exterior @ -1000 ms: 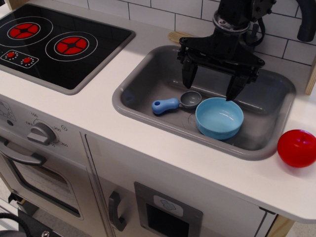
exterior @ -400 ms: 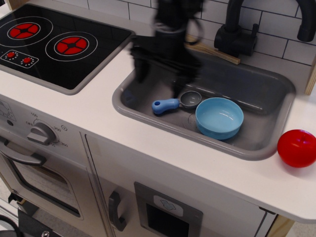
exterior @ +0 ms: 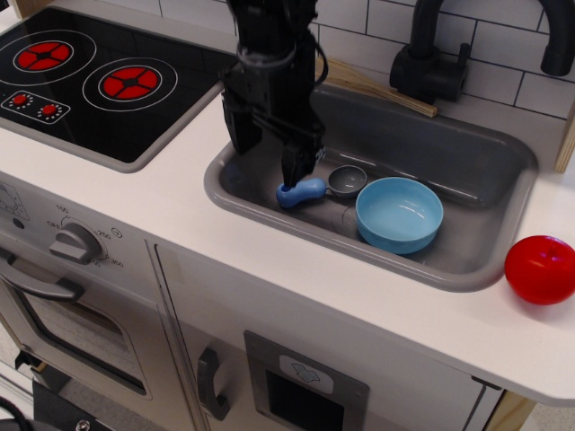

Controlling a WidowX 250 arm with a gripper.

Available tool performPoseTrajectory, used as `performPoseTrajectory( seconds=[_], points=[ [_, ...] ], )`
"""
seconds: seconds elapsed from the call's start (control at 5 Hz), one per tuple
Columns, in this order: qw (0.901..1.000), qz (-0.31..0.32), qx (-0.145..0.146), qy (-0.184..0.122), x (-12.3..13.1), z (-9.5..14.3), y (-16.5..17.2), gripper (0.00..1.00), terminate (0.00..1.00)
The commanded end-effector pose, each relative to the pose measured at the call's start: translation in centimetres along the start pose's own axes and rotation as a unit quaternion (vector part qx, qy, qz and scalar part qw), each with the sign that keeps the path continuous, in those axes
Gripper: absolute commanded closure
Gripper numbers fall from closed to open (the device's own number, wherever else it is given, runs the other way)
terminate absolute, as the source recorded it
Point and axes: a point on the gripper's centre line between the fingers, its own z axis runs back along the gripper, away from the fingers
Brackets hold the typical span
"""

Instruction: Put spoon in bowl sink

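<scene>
End effector [exterior: 269, 154] open, fingers spread above spoon [exterior: 319, 187] handle, frame center. Spoon lies in sink [exterior: 467, 153], scoop beside bowl [exterior: 399, 214].

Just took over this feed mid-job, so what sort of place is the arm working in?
Most likely a toy play kitchen: a black stovetop with painted red burners, a grey sink with a black faucet, and oven knobs on the white front.

The spoon [exterior: 318, 187] is lying in the sink [exterior: 467, 162], just left of the bowl [exterior: 399, 214], with the gripper [exterior: 269, 154] hanging over the sink's left end above the handle. A stovetop [exterior: 99, 81] is sitting left of the sink, a ball [exterior: 540, 269] is resting on the countertop [exterior: 171, 211] right of it, and a faucet [exterior: 431, 63] is standing behind.
</scene>
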Motion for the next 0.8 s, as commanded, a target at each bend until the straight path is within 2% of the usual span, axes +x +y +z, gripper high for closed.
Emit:
performPoseTrajectory(
  seconds=[0.0, 0.4, 0.6],
  points=[
    [0.9997, -0.015, 0.001, -0.022, 3.4, -0.4, 0.3, 0.0, 0.0],
    [0.9994, -0.006, 0.032, -0.013, 4.8, -3.5, 0.0, 0.0, 0.0],
    [0.9998, -0.005, 0.021, -0.004, 4.5, -4.7, -0.8, 0.0, 0.0]
  ],
)
